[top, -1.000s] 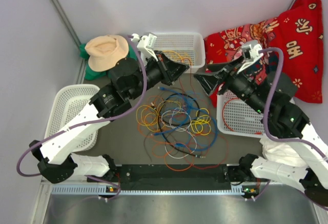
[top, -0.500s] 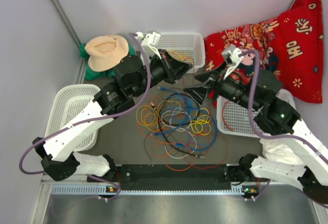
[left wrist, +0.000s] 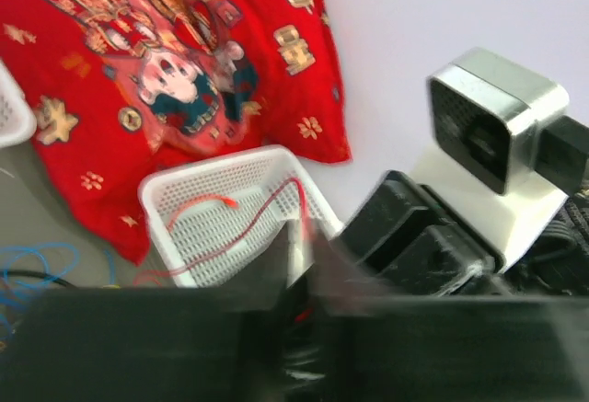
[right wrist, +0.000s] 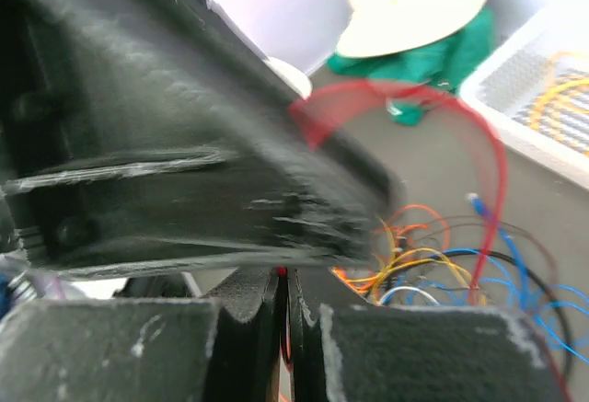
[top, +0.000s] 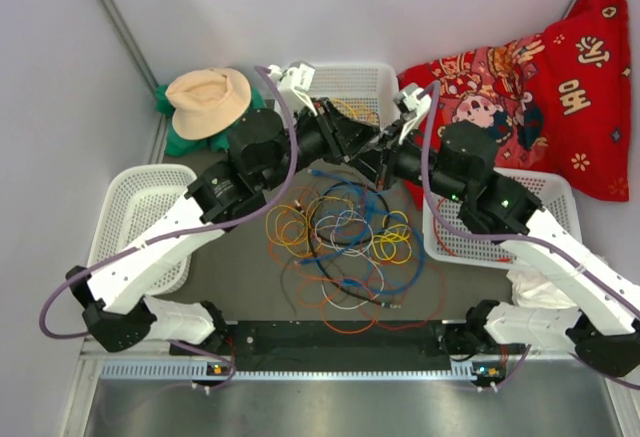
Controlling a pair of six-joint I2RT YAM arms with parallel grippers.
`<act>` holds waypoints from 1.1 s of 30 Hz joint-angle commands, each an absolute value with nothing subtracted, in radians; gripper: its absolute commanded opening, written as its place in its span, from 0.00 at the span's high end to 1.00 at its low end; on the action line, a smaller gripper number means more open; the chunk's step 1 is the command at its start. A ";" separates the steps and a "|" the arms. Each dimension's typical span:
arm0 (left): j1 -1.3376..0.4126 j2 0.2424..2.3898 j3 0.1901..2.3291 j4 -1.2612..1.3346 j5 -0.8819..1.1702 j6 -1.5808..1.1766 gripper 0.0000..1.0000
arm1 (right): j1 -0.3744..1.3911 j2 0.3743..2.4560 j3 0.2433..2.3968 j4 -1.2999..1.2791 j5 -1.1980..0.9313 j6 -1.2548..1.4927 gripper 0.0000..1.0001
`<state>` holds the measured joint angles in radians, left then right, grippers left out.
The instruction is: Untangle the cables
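The cables [top: 345,232] lie in a tangled heap of yellow, orange, blue, white, black and red loops on the dark mat between the arms. Above the heap's far edge my two grippers meet tip to tip. The right gripper [top: 374,158] [right wrist: 283,278] is shut on a thin red cable [right wrist: 492,154], which arcs up and over towards the heap. My left gripper [top: 360,143] [left wrist: 308,236] sits right against it. Its fingers are blurred, with a narrow gap between them and a bit of red cable in that gap. The same red cable [left wrist: 267,209] trails down towards the heap.
A white basket [top: 395,97] at the back holds yellow and orange cables. More white baskets stand at the right [top: 490,262] and the left [top: 110,207]. A tan hat [top: 208,97] on green cloth lies back left, a red cushion [top: 560,67] back right.
My right gripper swung left to the left gripper and went from wide open to shut on the red cable. The left gripper's jaws have parted a little.
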<state>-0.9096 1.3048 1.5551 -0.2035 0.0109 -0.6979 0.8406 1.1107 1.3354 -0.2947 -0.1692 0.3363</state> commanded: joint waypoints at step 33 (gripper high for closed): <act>-0.911 0.775 0.822 -0.327 -0.552 -0.931 0.01 | 0.841 1.058 1.868 0.056 0.996 -0.406 1.00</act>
